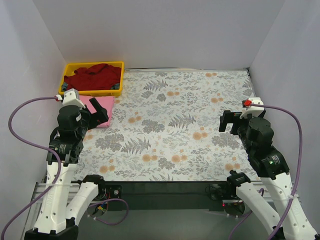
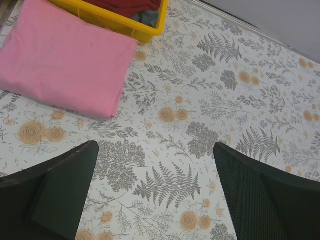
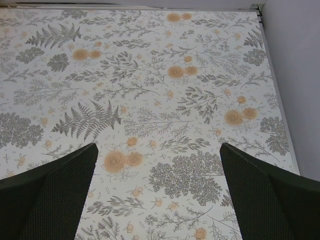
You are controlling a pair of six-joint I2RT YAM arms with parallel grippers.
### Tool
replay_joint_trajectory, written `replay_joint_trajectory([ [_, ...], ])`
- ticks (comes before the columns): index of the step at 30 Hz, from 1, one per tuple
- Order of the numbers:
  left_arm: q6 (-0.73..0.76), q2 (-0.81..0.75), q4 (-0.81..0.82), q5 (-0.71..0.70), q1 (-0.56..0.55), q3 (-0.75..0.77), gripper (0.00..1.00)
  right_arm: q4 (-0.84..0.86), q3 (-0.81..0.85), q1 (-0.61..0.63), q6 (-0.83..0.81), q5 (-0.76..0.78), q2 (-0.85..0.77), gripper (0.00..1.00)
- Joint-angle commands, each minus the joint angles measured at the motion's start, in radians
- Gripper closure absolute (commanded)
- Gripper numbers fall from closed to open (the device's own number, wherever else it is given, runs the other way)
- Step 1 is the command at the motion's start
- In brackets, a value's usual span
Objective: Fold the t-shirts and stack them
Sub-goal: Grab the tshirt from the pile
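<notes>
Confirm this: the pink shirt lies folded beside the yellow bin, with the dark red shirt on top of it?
Not quite. The pink shirt lies folded beside the yellow bin, but the dark red shirt is inside the bin, as the top external view shows.

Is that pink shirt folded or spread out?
Folded: the pink shirt lies flat as a neat, straight-edged rectangle beside the yellow bin.

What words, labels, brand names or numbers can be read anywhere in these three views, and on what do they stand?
None can be read. The yellow bin, the dark red t-shirt, the pink t-shirt, the floral table cover, the left gripper and the right gripper show no lettering, label or number.
</notes>
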Motion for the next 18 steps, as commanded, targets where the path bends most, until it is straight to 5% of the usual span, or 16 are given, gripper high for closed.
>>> replay_joint_trajectory([
  [1,-0.002,0.009,0.029,-0.009,-0.003,-0.006,0.07,0.065,-0.011,0.004,-0.015,0.013,-0.015,0.02],
  [8,0.009,0.115,0.116,0.081,-0.003,-0.011,0.02,0.088,-0.043,0.004,-0.001,-0.064,-0.011,0.02],
  [18,-0.025,0.567,0.304,0.024,0.037,0.179,0.04,0.138,-0.098,0.004,0.005,-0.282,0.041,0.02],
])
